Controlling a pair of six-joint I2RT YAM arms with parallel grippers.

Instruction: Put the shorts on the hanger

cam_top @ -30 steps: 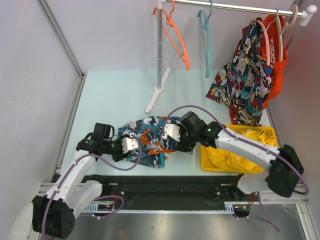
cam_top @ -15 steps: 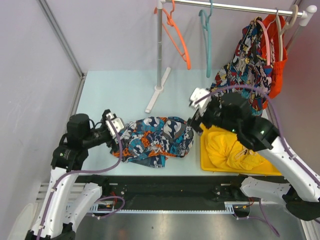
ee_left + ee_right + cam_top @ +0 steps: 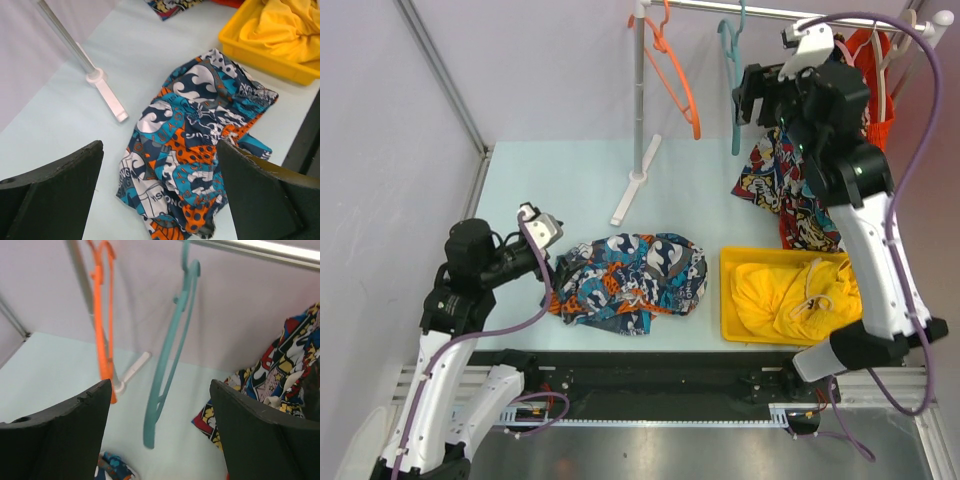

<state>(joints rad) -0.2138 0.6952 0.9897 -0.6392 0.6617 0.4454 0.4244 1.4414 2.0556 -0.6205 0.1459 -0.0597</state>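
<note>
The shorts [image 3: 630, 275], in a navy, teal, orange and white print, lie crumpled on the table's near middle. They also show in the left wrist view [image 3: 195, 145]. The teal hanger [image 3: 733, 90] hangs by its hook from the rail at the back. My left gripper [image 3: 550, 262] is open and empty, just left of the shorts and above them [image 3: 159, 147]. My right gripper [image 3: 750, 98] is raised to rail height, open and empty, right beside the teal hanger. In the right wrist view the hanger [image 3: 170, 355] hangs ahead between the open fingers [image 3: 75, 425], not touched.
An orange hanger [image 3: 675, 80] hangs left of the teal one by the rack's upright pole [image 3: 640, 90] and its white foot [image 3: 635, 185]. Comic-print shorts [image 3: 810, 150] hang on a pink hanger at the right. A yellow tray [image 3: 728, 300] holds a yellow garment [image 3: 790, 300].
Both grippers let go of the shorts, which now lie on the table. My right arm rose to the rail beside the teal hanger. My left arm rose above the table.
</note>
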